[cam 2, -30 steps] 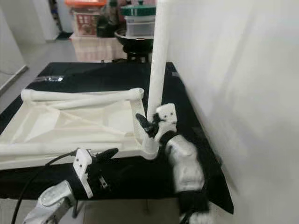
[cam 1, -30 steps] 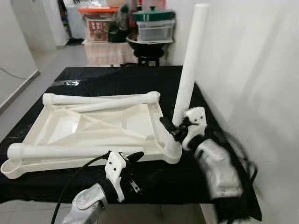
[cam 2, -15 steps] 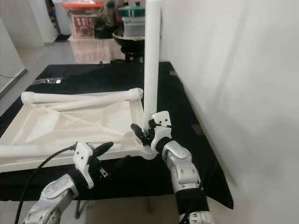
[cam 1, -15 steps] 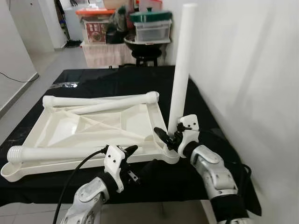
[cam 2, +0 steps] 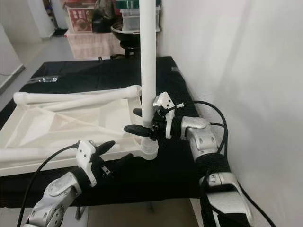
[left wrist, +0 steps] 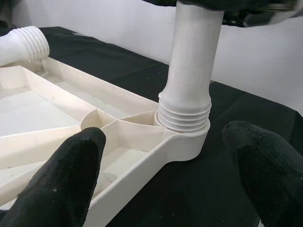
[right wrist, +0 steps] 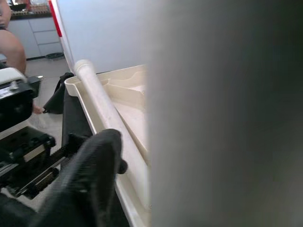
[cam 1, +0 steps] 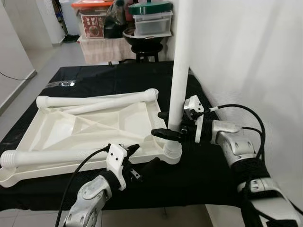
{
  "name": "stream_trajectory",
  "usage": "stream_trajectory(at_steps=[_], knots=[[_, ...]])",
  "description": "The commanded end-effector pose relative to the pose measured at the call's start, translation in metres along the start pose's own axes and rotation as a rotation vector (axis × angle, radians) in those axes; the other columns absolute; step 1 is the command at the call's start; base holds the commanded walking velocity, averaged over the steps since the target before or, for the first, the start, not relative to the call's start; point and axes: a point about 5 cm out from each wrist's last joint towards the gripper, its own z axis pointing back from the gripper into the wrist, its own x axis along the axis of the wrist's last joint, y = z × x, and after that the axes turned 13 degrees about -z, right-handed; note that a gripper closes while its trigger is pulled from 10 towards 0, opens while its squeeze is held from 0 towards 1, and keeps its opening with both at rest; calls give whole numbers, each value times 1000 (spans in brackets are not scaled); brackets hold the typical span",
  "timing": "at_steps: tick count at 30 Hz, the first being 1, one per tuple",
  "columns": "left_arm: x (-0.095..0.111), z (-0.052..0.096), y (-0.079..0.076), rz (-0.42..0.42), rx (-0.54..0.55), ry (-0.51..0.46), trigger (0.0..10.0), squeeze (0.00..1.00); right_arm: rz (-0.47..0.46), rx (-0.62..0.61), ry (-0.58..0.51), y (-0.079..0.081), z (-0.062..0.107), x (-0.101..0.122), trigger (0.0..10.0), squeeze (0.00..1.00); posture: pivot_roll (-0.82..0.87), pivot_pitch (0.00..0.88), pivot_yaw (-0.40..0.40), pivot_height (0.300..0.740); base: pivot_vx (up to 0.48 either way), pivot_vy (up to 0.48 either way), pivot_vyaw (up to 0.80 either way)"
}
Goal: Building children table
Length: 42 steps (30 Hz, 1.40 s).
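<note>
Since 1 second ago the right gripper (cam 1: 166, 124) has swung level, open around the upright leg (cam 1: 180, 66) in the tabletop (cam 1: 85, 130) corner socket; left gripper (cam 1: 142, 158) open nearby; twist it straight.

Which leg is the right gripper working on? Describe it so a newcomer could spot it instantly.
On the black table lies the upturned white tabletop. At its near corner by the wall, the upright leg stands in its socket, with the right gripper around it low down. The other legs lie flat; this one alone stands.
</note>
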Motion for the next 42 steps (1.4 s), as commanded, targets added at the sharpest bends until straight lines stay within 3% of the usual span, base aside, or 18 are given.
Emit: stream_trajectory(at_steps=[1, 11, 15, 17, 19, 20, 21, 23, 28, 29, 30, 31, 33, 34, 37, 39, 40, 42], knots=[[-1, 1, 2, -5, 8, 2, 10000, 0, 8, 48, 5, 2, -8, 2, 0, 0, -31, 0, -3, 740, 0, 0, 0], [-2, -1, 2, 3, 11, -4, 10000, 0, 7, -13, -46, -4, 1, -4, 0, 0, -38, 0, -5, 740, 0, 0, 0], [-2, -1, 3, 4, 12, -5, 10000, 0, -16, -170, -79, -11, 5, -11, 0, 0, -50, 0, -1, 740, 0, 0, 0], [-2, -1, 4, 4, 13, -5, 10000, 0, -42, -341, -103, -12, 4, -24, 0, 0, -50, 0, -9, 740, 0, 0, 0], [-2, 1, 7, 1, 17, -4, 10000, 0, -153, -854, -217, -9, 4, -52, 0, 0, -66, 0, 2, 740, 0, 0, 0], [-2, 1, 7, 1, 17, -4, 10000, 0, -153, -854, -217, -9, 4, -52, 0, 0, -66, 0, 2, 740, 0, 0, 0], [-1, 1, 9, 1, 19, -4, 10000, 0, -198, -946, -199, 5, -1, -72, 0, 0, -77, 0, 15, 740, 0, 0, 0], [-2, 1, 10, 1, 19, -4, 10000, 0, -177, -905, -142, 17, -13, -87, 0, 0, -83, 0, 25, 740, 0, 0, 0], [-3, -2, 11, -3, 9, -1, 10000, 0, -142, -834, -124, 12, -26, -85, 0, 0, -68, 0, 1, 740, 0, 0, 0], [-3, -3, 11, -3, 9, -1, 10000, 0, -143, -837, -121, 10, -27, -85, 2157, 0, -65, 0, 1, 740, 0, 0, 0], [-3, -3, 11, -3, 9, -1, 10000, 0, -143, -837, -121, 10, -27, -85, 2157, 0, -65, 0, 1, 740, 0, 0, 0], [-3, -2, 11, -4, 20, -2, 10000, 0, -145, -816, -132, 10, -29, -83, 10000, 0, -60, 0, -2, 740, 0, 0, 0], [-3, -2, 11, -5, 28, -3, 10000, 0, -148, -806, -142, 10, -30, -81, 10000, 0, -58, 0, -2, 740, 0, 0, 0], [-3, -2, 12, -3, 33, -2, 10000, 0, -149, -746, -153, 10, -31, -76, 10000, 1000, -57, 0, -3, 740, 0, 0, 0], [-6, -5, 11, 14, 2, 4, 10000, 0, -178, -544, -204, 16, -36, -53, 10000, 1000, -49, 0, -4, 740, 0, 0, 0], [-6, -5, 10, 16, -8, 5, 10000, 0, -179, -503, -212, 16, -36, -48, 10000, 1000, -49, 0, -4, 740, 0, 0, 0], [-6, -6, 10, 18, -18, 6, 10000, 0, -176, -454, -212, 14, -33, -44, 10000, 808, -50, 0, 0, 740, 0, 0, 0], [-7, -6, 10, 19, -25, 6, 10000, 0, -173, -422, -212, 13, -31, -41, 10000, 808, -50, 0, 0, 740, 0, 0, 0]])
